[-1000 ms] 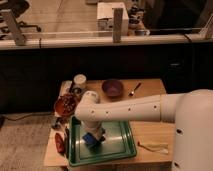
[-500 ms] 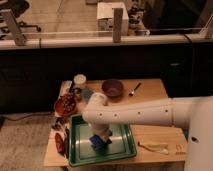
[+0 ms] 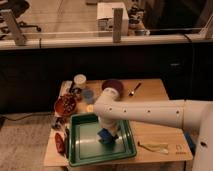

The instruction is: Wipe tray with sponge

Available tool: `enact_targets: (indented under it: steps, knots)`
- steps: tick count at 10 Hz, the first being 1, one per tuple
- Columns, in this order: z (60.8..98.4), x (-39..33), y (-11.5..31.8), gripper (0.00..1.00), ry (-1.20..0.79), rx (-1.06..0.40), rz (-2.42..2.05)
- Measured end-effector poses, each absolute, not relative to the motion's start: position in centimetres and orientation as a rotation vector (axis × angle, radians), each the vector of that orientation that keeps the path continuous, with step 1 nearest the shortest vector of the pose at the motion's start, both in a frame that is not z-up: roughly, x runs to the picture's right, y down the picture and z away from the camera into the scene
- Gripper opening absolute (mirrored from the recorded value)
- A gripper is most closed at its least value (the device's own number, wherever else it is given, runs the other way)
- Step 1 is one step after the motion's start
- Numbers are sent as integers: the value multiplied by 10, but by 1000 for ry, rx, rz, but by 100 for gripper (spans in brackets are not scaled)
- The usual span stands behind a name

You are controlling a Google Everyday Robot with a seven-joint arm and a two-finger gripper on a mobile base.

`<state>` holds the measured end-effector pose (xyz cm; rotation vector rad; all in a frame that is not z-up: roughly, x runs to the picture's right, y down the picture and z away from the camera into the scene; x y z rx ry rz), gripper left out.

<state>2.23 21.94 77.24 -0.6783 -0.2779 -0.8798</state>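
Camera view: claw [image 3: 107, 131] atop sponge [image 3: 105, 138] inside tray [image 3: 76, 149].

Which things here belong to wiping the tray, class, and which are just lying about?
Job: large rectangular green plastic tray; small blue rectangular sponge on it; gripper directly over the sponge.
Lying about: round dark-red bowl; pale blue round cup; round purple bowl; slim dark spoon.

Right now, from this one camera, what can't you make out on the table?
All in the camera view:
The gripper, low in the tray at the sponge: the arm covers their contact.
The dark bowl: partly behind the arm.
The red things left of the tray: too blurred to name.
The arm: cut off by the right edge.
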Motion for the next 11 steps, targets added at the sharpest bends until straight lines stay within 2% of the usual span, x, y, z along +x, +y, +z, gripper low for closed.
enact_targets:
  steps: [7, 11]
  knots:
    - [767, -83, 240, 0, -378, -678, -1001]
    - [767, -37, 245, 0, -373, -687, -931]
